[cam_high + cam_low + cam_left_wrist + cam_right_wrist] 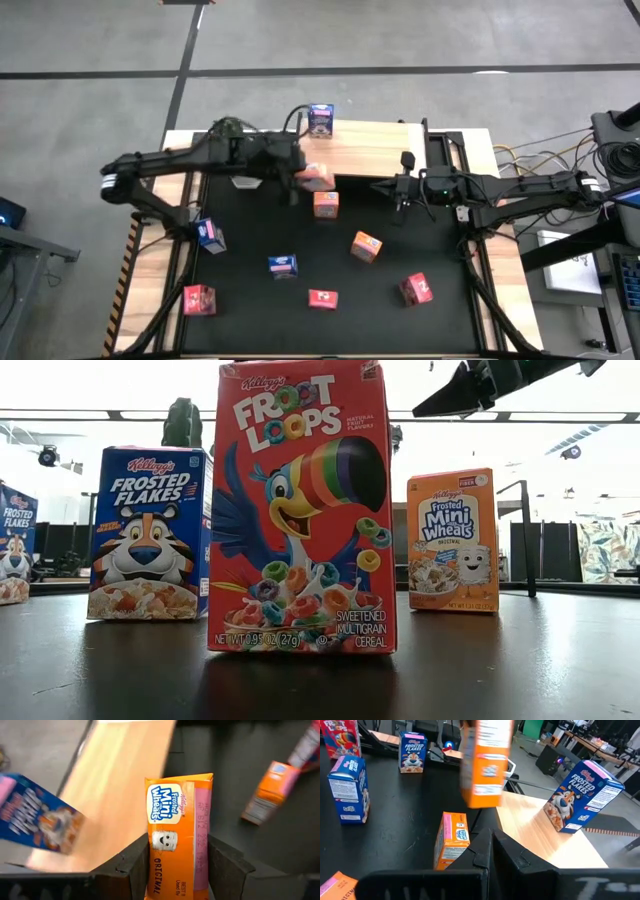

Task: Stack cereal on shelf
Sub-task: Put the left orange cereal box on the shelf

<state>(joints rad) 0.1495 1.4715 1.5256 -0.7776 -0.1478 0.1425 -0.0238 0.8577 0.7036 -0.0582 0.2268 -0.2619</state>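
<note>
From my remote station I see the left gripper [175,870] pinching an orange Mini-Wheats box [176,837] between its jaws, the box held upright in the air at the near edge of the wooden shelf [372,150], where the board meets the black mat [250,235]. One blue Frosted Flakes box [320,120] already stands on the shelf, at its far edge. Just off the shelf's near edge, a second orange box [326,204] stands on the mat, almost directly beneath the held one. Farther from the shelf, a third orange box [366,246] sits tilted near the middle of the mat, with a blue box [283,265] beside it and another blue box [209,235] out toward the mat's left side. Three red Froot Loops boxes line the side of the mat farthest from the shelf: one at the left [199,299], one in the centre [322,298], one at the right [416,289]. The right gripper [402,190] hangs over the mat just off the shelf's right end, carrying nothing, and its jaws look pressed nearly together in its own wrist view. The tabletop [150,270] shows as pale wood along the mat's left side.
</note>
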